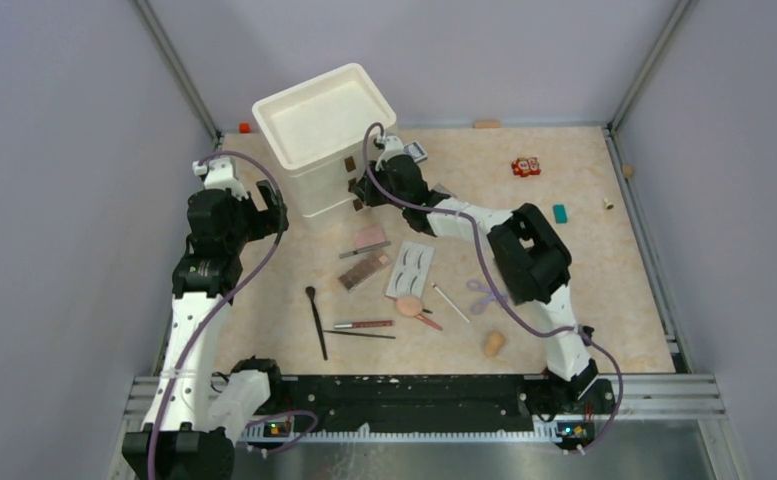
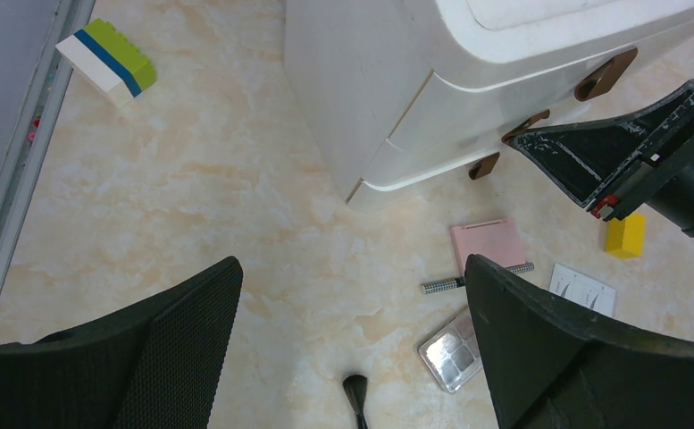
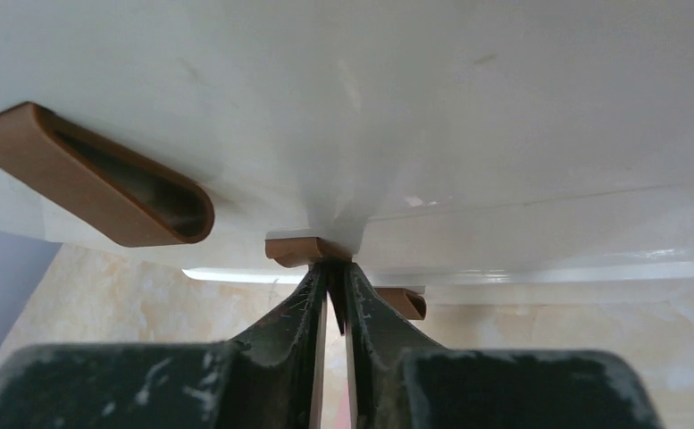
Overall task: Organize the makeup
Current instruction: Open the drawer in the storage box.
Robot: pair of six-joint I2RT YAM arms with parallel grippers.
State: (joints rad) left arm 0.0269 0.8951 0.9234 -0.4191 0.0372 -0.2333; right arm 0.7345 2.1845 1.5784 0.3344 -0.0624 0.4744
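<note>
Right claw pinched narrow on the mid handle of the drawer unit, tips right up against the unit's front

Left claw spread wide, holding nothing, hanging over bare table just off the unit's left front corner

Makeup all lies loose on the table in front of the unit:
- compact nearest it
- palette and lash card side by side just past that
- sponge, pencils and brush farther out
- curler and puff farthest, out to the unit's front right
</note>
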